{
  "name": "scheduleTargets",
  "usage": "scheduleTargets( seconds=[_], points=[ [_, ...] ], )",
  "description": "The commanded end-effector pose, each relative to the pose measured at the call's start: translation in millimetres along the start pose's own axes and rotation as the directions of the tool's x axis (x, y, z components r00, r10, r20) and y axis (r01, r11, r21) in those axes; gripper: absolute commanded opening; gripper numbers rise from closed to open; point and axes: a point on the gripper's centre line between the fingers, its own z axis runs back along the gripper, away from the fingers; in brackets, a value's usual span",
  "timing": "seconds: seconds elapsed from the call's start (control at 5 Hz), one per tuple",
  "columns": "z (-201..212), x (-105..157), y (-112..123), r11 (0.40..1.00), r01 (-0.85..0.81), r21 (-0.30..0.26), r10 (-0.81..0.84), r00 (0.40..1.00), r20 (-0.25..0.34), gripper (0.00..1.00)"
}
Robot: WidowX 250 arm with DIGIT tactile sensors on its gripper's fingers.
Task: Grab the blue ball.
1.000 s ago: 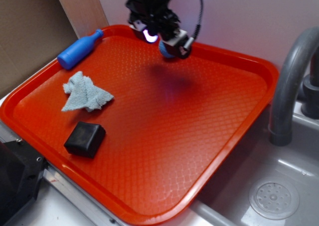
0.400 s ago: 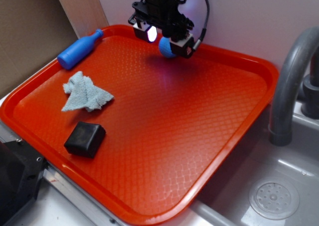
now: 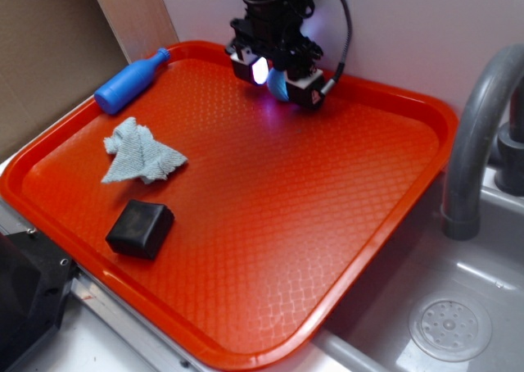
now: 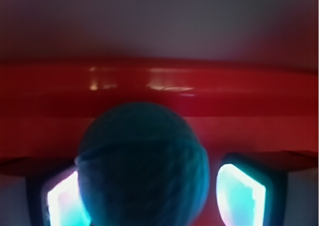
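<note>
Gripper [image 3: 277,77] closed around the blue ball [image 3: 277,83], positioned at the far rim of the red tray [image 3: 426,110].

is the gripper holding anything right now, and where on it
Yes: the gripper holds the blue ball, clamped at its two opposite sides between the lit fingers, near the back rim of the red tray.
</note>
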Motion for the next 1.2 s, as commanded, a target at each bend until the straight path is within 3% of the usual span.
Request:
scheduleTargets(
  seconds=[0.0, 0.2, 0.4, 0.6, 0.8, 1.0],
  points=[
    [34.1, 12.6, -1.6, 0.997, 0.015, -0.074, -0.008, 0.995, 0.103, 0.00],
    [76.2, -25.3, 5.5, 0.998, 0.001, -0.067, 0.008, 0.992, 0.125, 0.00],
    [125.8, -60.9, 26.7, 0.993, -0.005, -0.117, 0.021, 0.991, 0.135, 0.00],
    [175.9, -105.8, 36.3, 0.974, 0.075, -0.213, -0.050, 0.991, 0.122, 0.00],
    [204.9, -137.5, 32.9, 0.979, 0.086, -0.186, -0.063, 0.990, 0.125, 0.00],
    [191.8, -128.8, 23.3, 0.990, 0.066, -0.122, -0.053, 0.993, 0.102, 0.00]
  ],
)
